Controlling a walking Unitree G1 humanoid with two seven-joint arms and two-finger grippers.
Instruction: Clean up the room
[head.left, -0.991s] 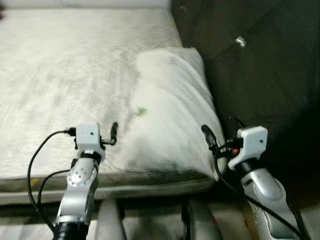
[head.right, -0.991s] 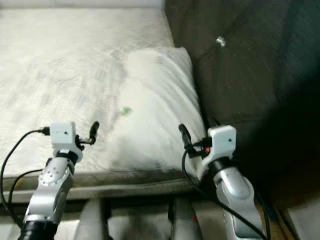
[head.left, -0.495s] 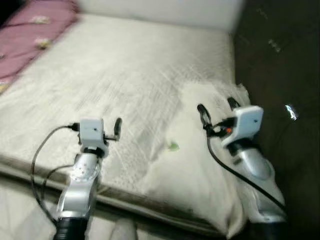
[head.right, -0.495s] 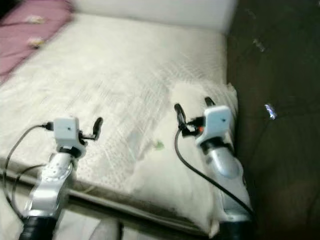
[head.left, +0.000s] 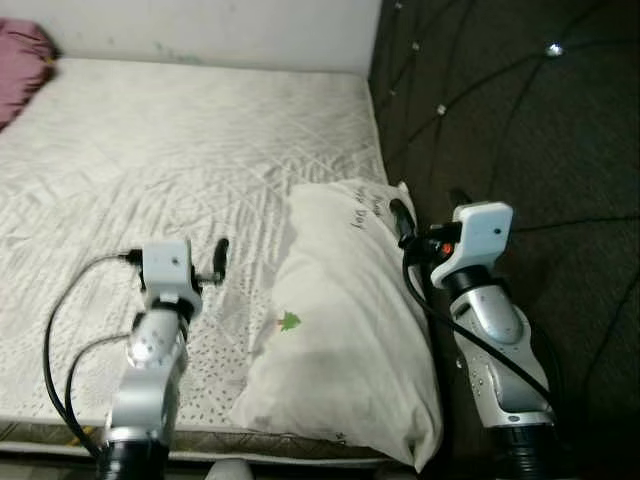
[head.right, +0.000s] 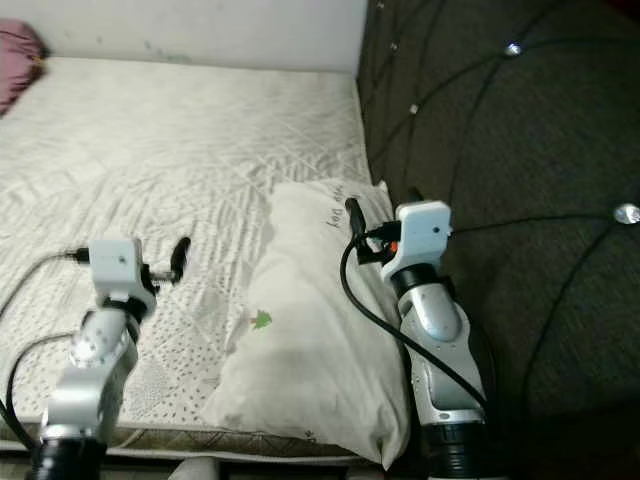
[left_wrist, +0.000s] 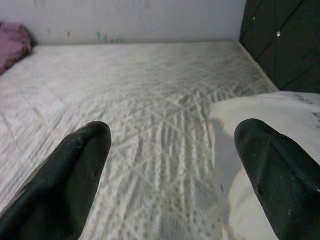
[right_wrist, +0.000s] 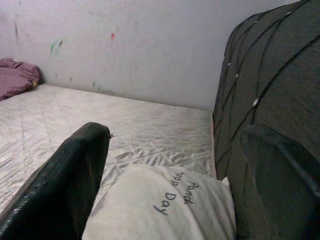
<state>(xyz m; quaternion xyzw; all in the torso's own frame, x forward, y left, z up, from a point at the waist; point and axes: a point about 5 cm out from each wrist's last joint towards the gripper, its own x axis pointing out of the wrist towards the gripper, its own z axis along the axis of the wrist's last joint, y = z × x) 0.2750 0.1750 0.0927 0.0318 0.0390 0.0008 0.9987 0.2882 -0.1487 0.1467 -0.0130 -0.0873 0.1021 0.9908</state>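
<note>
A white pillow (head.left: 340, 320) is lying along the bed (head.left: 180, 150) edge against the dark tufted headboard (head.left: 520, 120), its near corner overhanging the mattress. The left gripper (left_wrist: 170, 185) is hovering spread above the sheet; the right gripper (right_wrist: 175, 185) is hanging released over the pillow. A purple cloth (head.left: 22, 55) is being cut off at the frame edge.

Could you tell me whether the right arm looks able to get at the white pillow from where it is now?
Probably yes. The right end effector hovers open over the pillow's far end, beside the dark headboard, with nothing between them.
</note>
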